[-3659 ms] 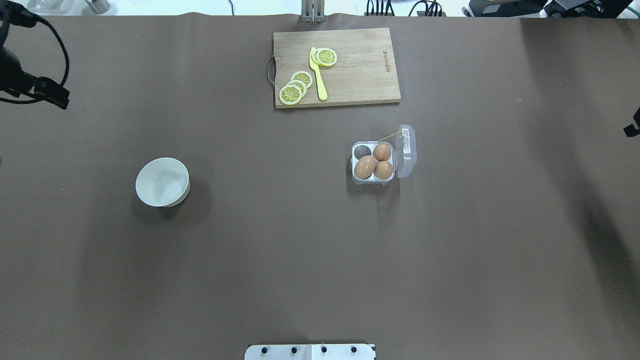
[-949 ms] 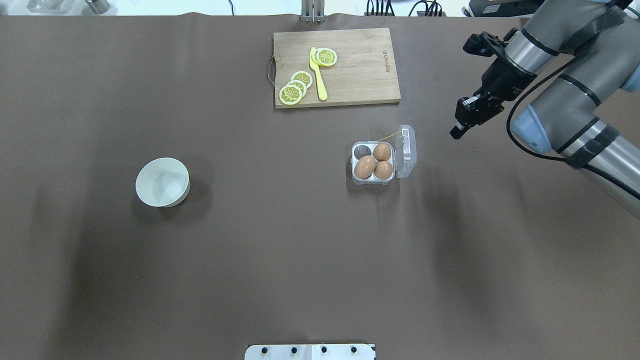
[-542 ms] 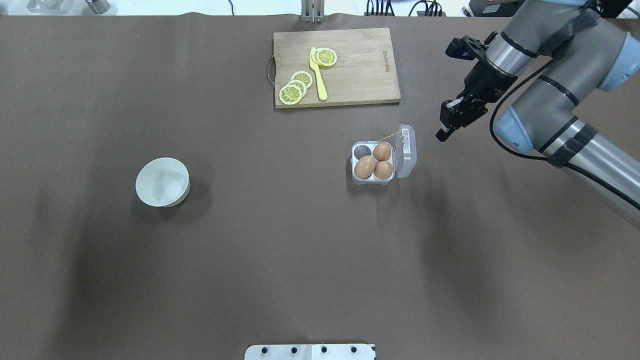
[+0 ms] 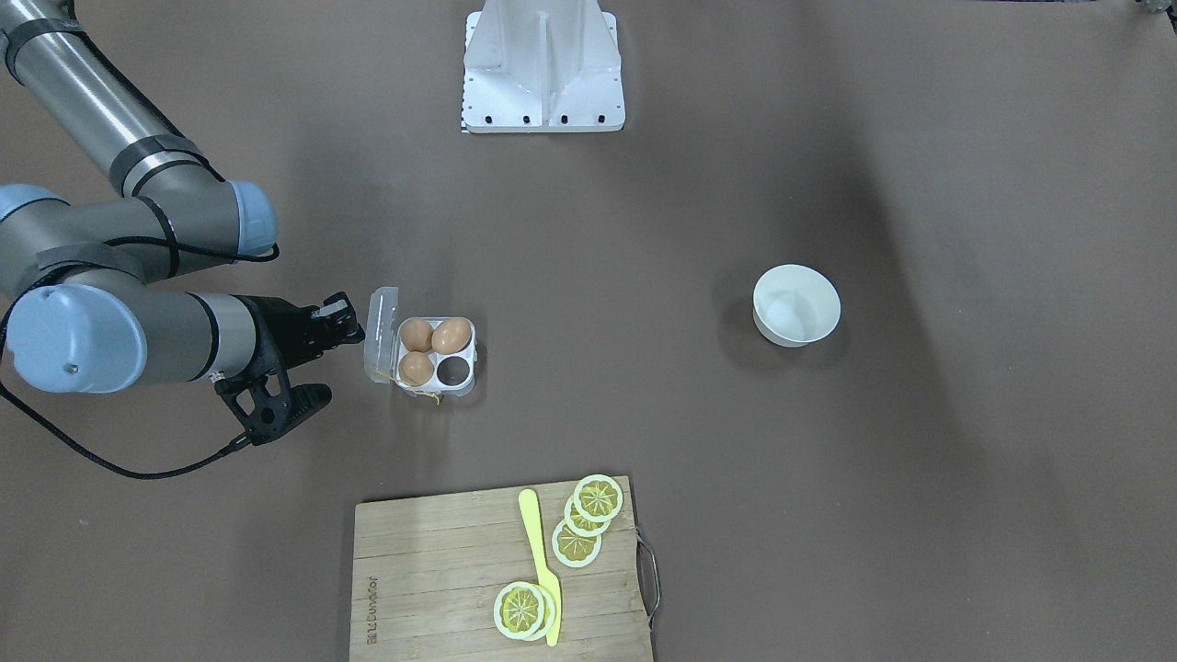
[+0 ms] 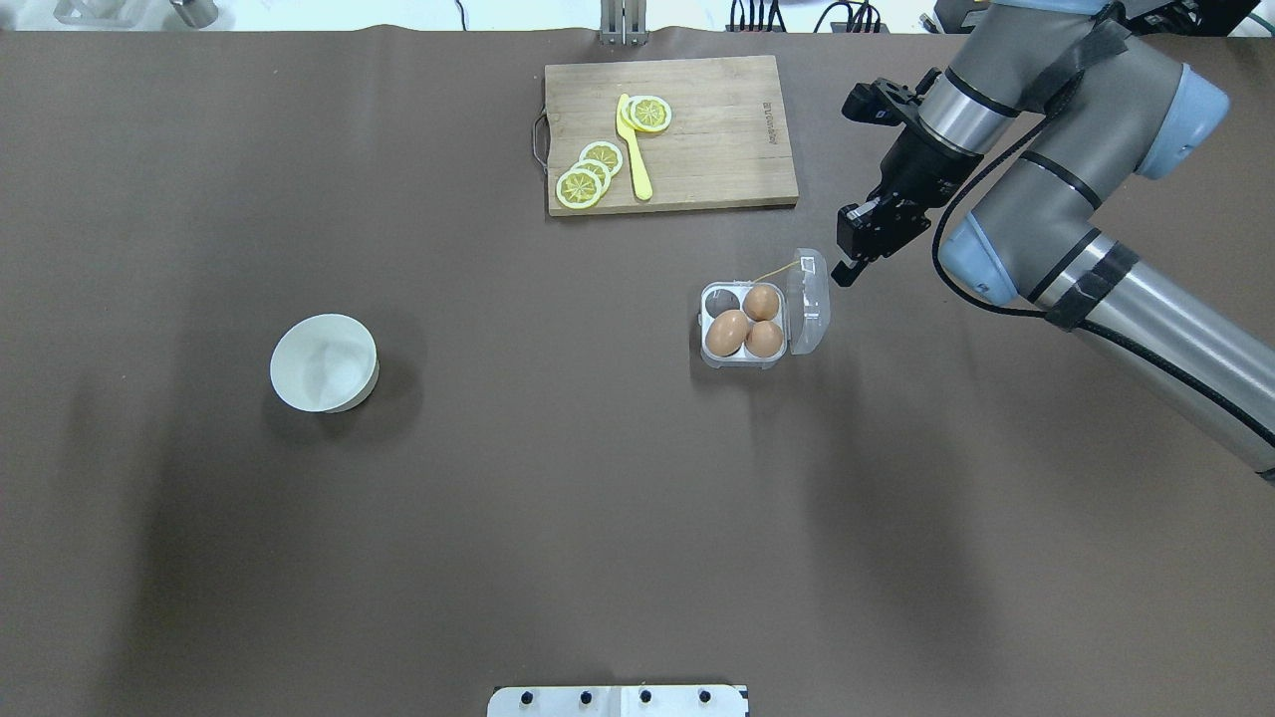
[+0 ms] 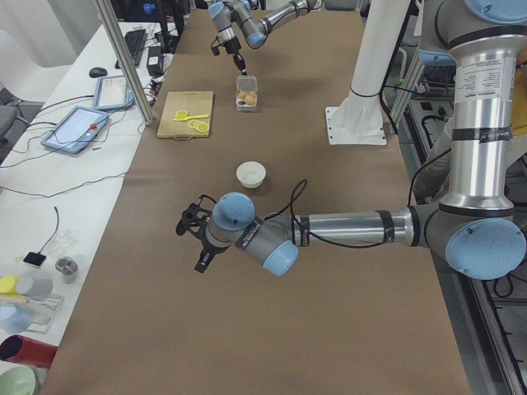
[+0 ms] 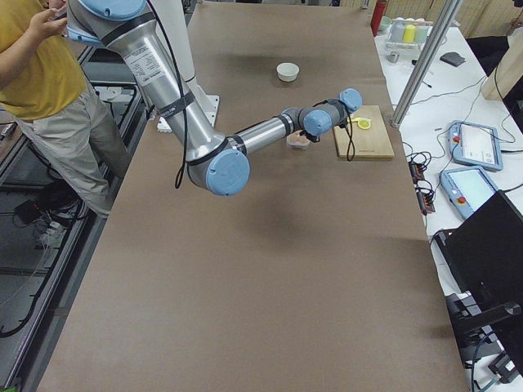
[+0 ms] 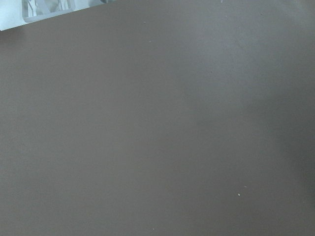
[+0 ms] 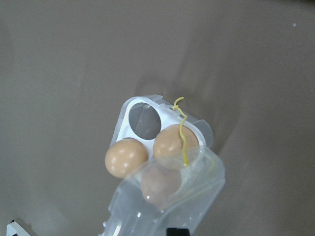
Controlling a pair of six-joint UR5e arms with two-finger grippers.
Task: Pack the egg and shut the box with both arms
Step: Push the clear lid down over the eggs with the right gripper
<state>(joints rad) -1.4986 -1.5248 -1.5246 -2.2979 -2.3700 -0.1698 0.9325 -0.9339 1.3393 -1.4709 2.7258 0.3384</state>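
**Right gripper beside the open lid**

My right gripper hangs just right of the box, with its tips beside the far corner of the upright lid. Its fingers are closed. Three eggs sit in the box. My left gripper hovers over the table, well left of the box, and I cannot tell its fingers' state.
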